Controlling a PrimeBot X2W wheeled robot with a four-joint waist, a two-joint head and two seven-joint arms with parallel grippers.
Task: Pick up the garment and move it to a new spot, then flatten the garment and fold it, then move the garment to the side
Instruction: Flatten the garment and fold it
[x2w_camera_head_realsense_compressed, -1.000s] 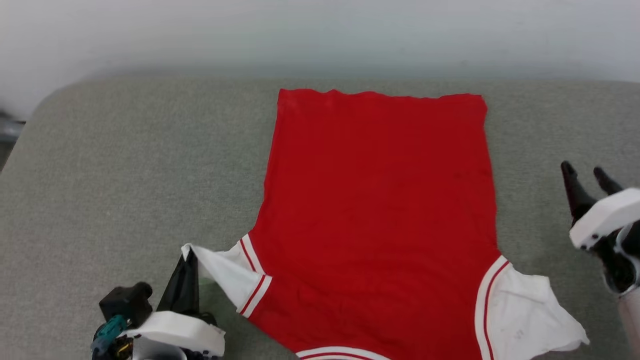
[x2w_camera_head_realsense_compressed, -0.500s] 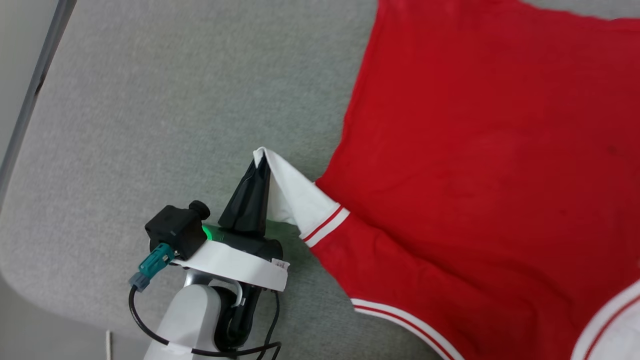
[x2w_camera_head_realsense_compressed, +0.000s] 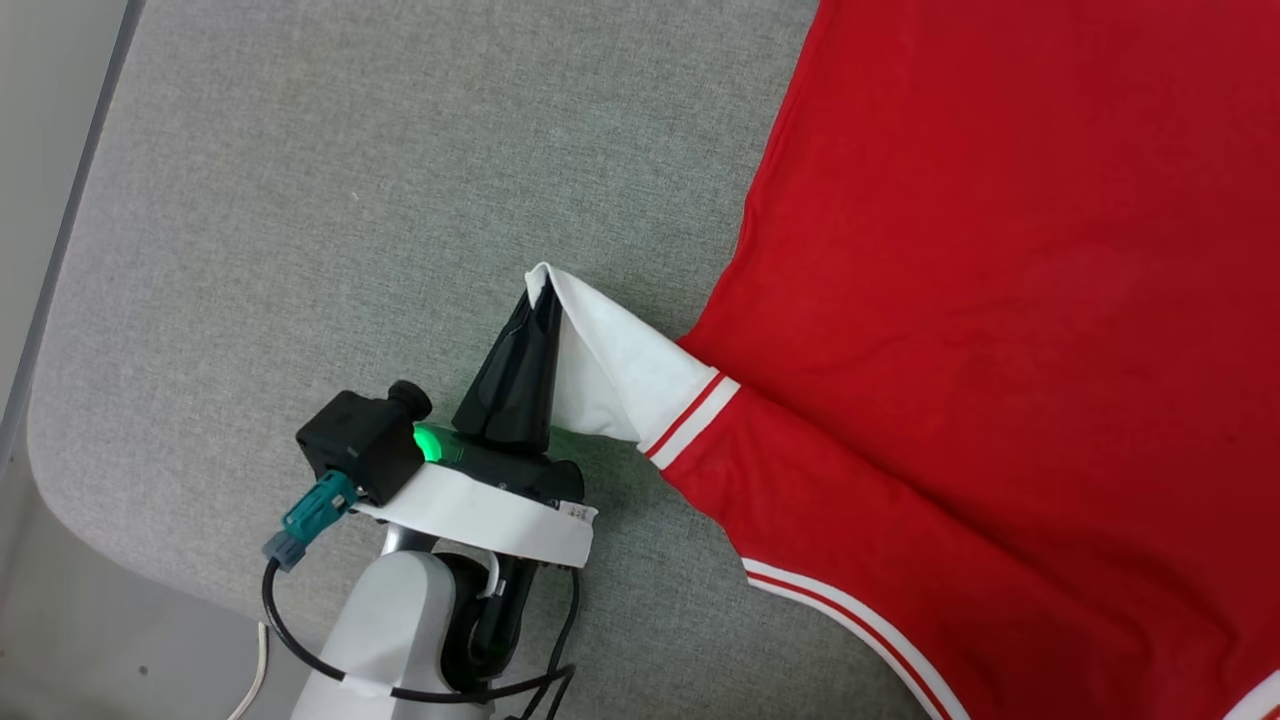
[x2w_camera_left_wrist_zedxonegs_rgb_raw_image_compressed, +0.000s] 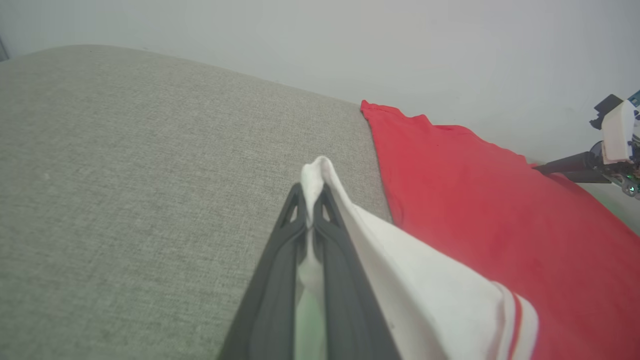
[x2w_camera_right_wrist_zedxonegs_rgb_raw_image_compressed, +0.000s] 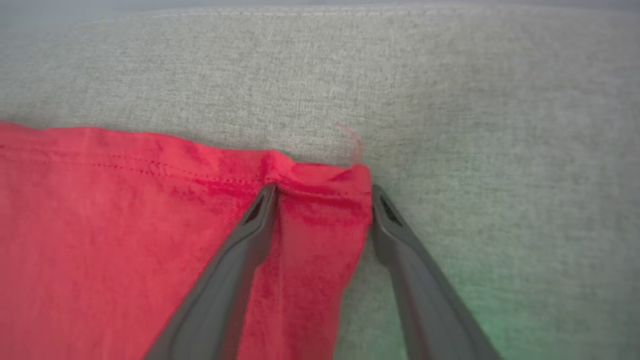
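Left gripper (x2w_camera_head_realsense_compressed: 541, 290) is seen clenched on the tip of the white sleeve (x2w_camera_head_realsense_compressed: 620, 370) of the garment (x2w_camera_head_realsense_compressed: 1000, 300). In head view it is found centre-left of frame, fingers pointing up, with sleeve cloth pinched betw. the tips and raised into a peak off the grey surface (x2w_camera_head_realsense_compressed: 330, 230). In left wrist view the pinch is shown at frame centre, w/ a white fold poking out above the tips. Garment is spread flat; its red body is seen across the right half of the head frame, w/ striped trim at the sleeve seam and along the lower right edge. Right gripper (x2w_camera_right_wrist_zedxonegs_rgb_raw_image_compressed: 322, 192) is seen released, jaws wide apart, at centre of right wrist view. Its left finger is laid on the red hem corner and its right finger is set just off the cloth edge, on grey fabric.
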